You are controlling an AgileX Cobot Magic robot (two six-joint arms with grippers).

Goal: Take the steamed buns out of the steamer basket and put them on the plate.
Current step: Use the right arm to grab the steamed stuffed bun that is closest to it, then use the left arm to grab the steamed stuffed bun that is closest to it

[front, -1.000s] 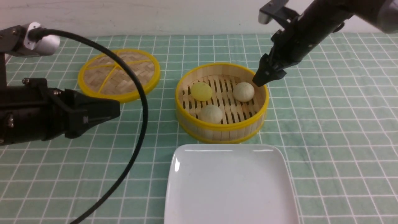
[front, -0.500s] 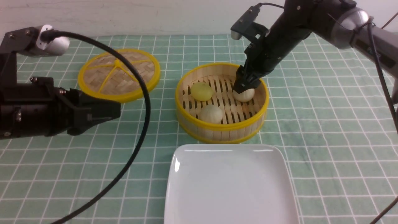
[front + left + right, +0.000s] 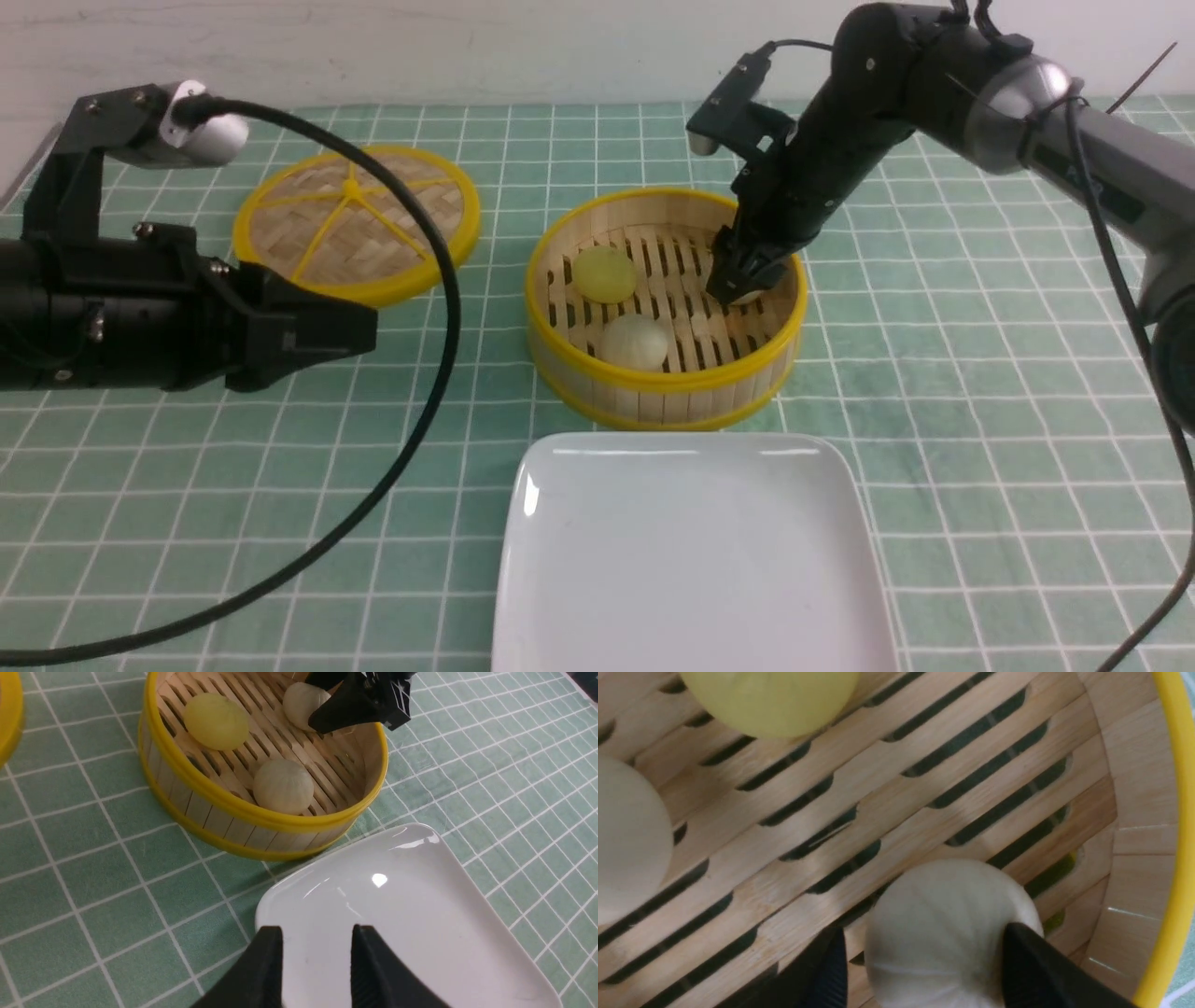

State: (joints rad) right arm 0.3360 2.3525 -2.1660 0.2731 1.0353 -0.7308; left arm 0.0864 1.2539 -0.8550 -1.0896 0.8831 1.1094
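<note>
The steamer basket (image 3: 665, 378) stands mid-table with three steamed buns on its slatted floor. A yellow bun (image 3: 604, 273) lies at the back left and a pale one (image 3: 633, 340) at the front. My right gripper (image 3: 742, 280) reaches down inside, open, astride the other pale bun (image 3: 943, 933). One finger (image 3: 1041, 970) touches that bun's side; a thin gap remains at the other. The white plate (image 3: 691, 551) lies bare in front of the basket. My left gripper (image 3: 316, 938) hovers open and holding nothing, left of the basket, over the green cloth.
The flat woven lid (image 3: 355, 224) with yellow rim lies at the back left on the green checked cloth. A thick black cable (image 3: 439, 308) loops from the left arm across the left half of the table.
My right arm has come down and leftward into the basket, its jaws now straddling the right pale bun and slightly narrower. The left arm has edged a little to the right.
</note>
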